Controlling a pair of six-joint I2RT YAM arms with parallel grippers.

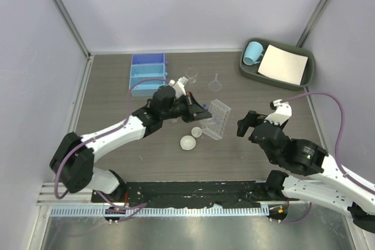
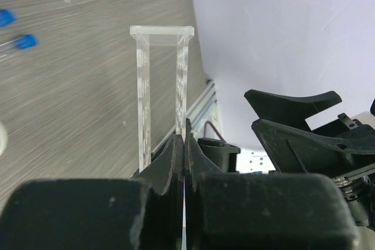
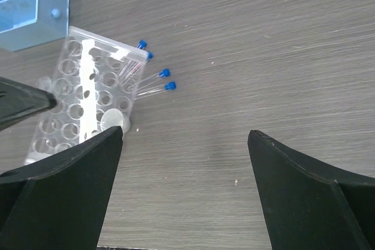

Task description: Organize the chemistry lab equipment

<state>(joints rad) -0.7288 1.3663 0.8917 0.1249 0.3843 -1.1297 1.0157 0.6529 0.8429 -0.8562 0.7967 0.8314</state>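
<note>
Mid-step on the clear tube rack (image 1: 218, 118), near the middle of the desk (image 1: 164, 156): clenched hard on one thin wall of it with the left hand (image 2: 184, 140), fingertips pressed together on the plate edge. Seems tipped rather than squarely seated, though hard to tell whether its base lies flat. Hovers spread wide with the right hand (image 3: 184, 136), grasping nothing, just to the right of the rack above bare desk. Loose by the rack's left side: several blue-capped tubes (image 3: 157, 79), flat on the desk with caps turned toward it, none visibly seated in a hole. On the near side, two small white dishes (image 1: 188, 142); farther back, a clear funnel (image 1: 215, 83) and a small beaker (image 1: 190, 77), close to a blue compartment box (image 1: 146, 71). Reads as the stage of steadying the rack before loading it. Calls next for settling the rack flat and bracing it with the left grip, then lowering the open right hand over one tube, closing on its shaft near the cap, and tipping it upright over a hole. Likely trouble: a thin tube rolling off the fingers, or the light rack skidding when nudged.
</note>
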